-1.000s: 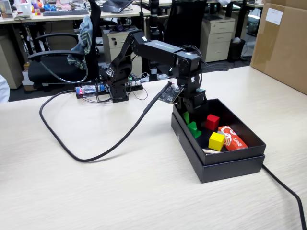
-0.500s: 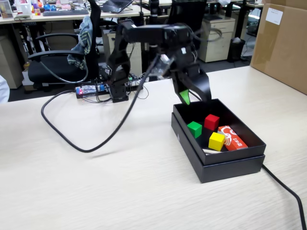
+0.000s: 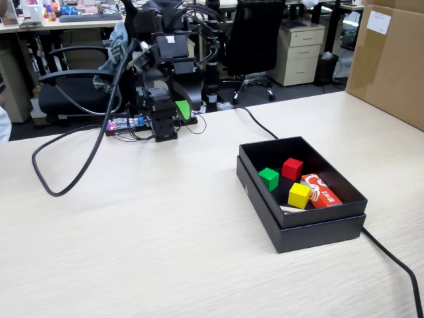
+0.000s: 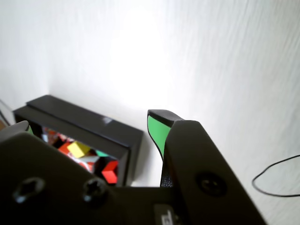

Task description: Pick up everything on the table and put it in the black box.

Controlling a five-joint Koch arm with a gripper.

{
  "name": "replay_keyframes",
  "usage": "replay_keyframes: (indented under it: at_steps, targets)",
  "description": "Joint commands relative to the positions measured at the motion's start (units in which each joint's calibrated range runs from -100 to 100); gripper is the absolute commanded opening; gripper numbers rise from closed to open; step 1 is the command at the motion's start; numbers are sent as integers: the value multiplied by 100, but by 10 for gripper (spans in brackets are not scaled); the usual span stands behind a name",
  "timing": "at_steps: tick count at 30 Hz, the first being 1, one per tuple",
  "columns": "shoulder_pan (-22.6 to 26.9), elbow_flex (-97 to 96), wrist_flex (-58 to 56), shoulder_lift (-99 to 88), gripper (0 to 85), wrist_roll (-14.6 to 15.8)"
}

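In the fixed view the green cube lies inside the black box, beside a red cube and a yellow cube. The box stands on the right part of the beige table. My gripper is folded back over the arm's base at the rear left, far from the box. In the wrist view the gripper is open with nothing between its green-padded fingers. Beyond them I see the black box with the yellow cube and red cube inside.
A red and white packet also lies in the box. A thick black cable loops over the table's left side, and another cable runs off at the front right. A big brown carton stands at the far right.
The arm rose out of the black box and swung back left to its base. The green cube stayed behind in the box, let go by the gripper.
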Motion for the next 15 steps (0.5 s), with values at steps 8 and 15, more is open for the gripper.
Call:
replay_keyframes:
  at_steps: [8,15]
  targets:
    - [-15,-2300,1934,-2001,496,137]
    - [-103,-4131,3601,-2047,507,39]
